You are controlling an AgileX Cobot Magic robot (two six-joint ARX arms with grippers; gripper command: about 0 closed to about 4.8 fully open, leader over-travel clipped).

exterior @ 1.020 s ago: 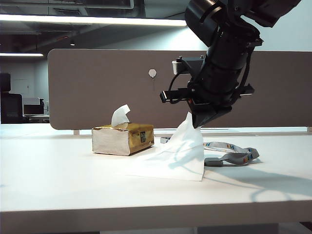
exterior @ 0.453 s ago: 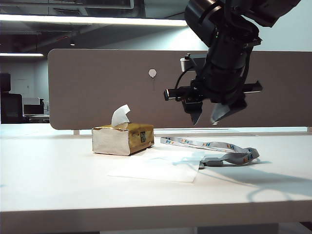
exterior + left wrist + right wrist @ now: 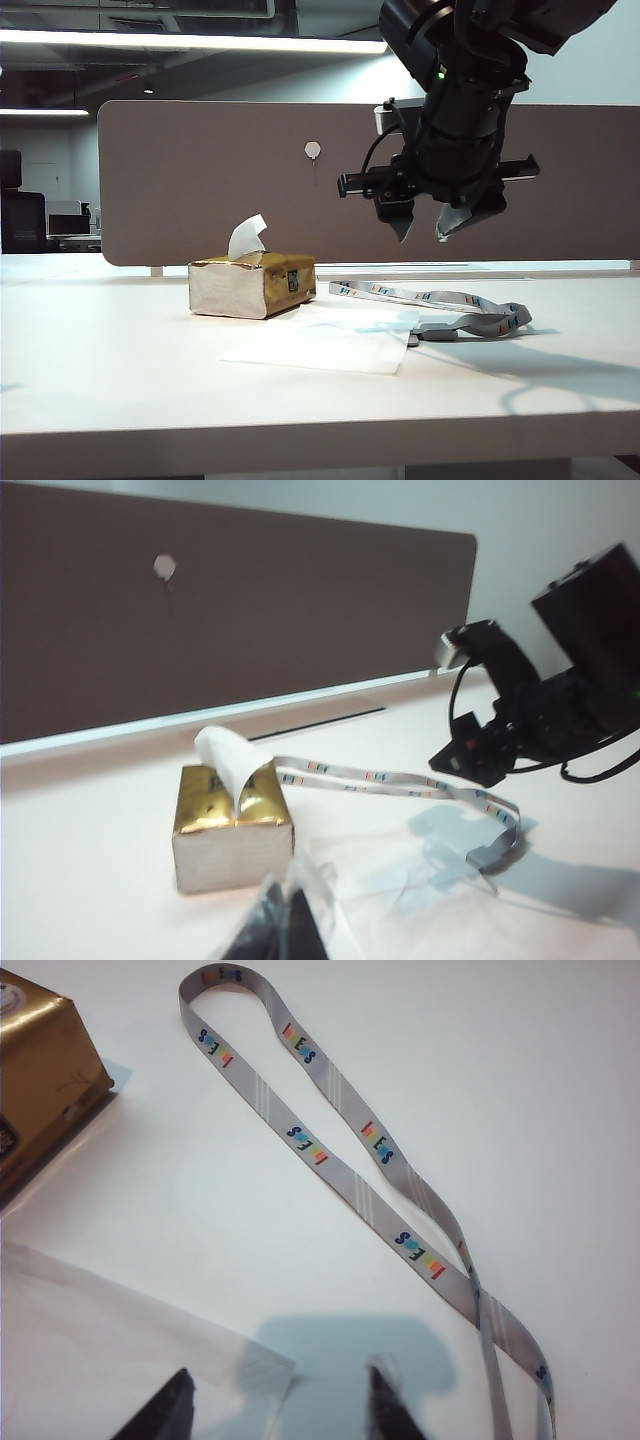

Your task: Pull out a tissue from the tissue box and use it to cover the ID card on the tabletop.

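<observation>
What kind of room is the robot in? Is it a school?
More likely an office. The white tabletop has a brown-grey partition panel along its back edge, like a work desk. Behind it are long ceiling lights and what looks like another desk further back.

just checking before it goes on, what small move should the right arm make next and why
Probably lift the right gripper up and back, away from the table. Its jaws stand open and empty above the tissue, which lies flat beside the box. The card is out of sight under the sheet, so the cover looks done. The left gripper hangs away from the box.
</observation>
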